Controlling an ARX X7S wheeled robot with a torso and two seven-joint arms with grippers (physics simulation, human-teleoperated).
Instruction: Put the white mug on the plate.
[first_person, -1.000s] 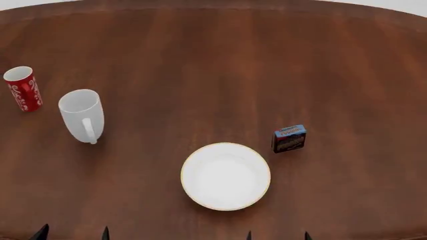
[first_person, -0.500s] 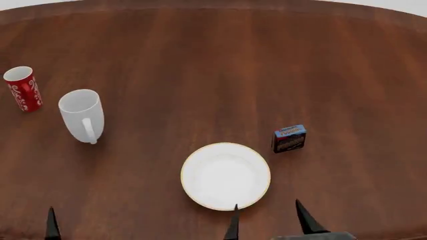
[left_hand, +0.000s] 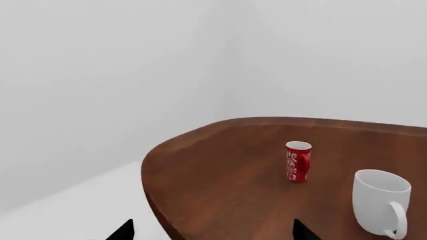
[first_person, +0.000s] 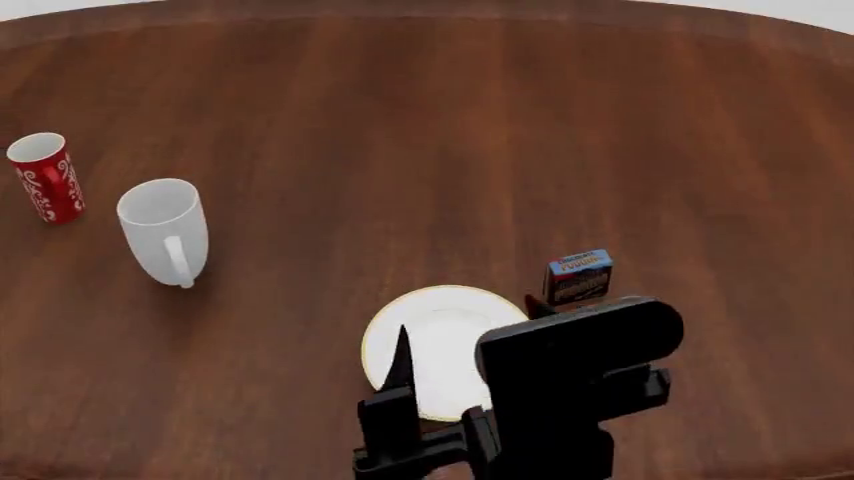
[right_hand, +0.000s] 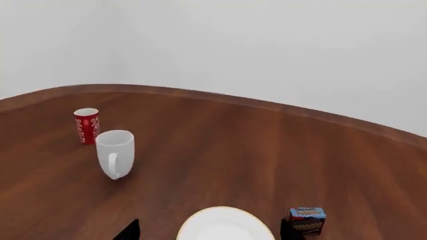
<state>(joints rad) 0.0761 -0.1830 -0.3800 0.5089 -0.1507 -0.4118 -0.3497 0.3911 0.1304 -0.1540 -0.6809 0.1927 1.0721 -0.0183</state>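
The white mug (first_person: 163, 230) stands upright at the left of the table, handle toward me; it also shows in the left wrist view (left_hand: 380, 202) and the right wrist view (right_hand: 115, 152). The plate (first_person: 441, 322) lies near the front middle, partly covered by my right arm. My right gripper (first_person: 467, 315) hangs open above the plate (right_hand: 223, 225) with nothing between its fingers (right_hand: 128, 231). My left gripper (left_hand: 213, 231) is open and empty over the table's left edge, well short of the mug. It is out of the head view.
A red mug (first_person: 44, 177) with white swirls stands just left of and behind the white mug. A small blue box (first_person: 579, 275) sits right of the plate, close to my right gripper's body. The brown table (first_person: 441, 120) curves away at its left edge (left_hand: 157, 200).
My right arm has risen and moved forward into the head view, now covering the plate's front right part. The left fingertip has left the head view. Mugs, plate and box have not moved.
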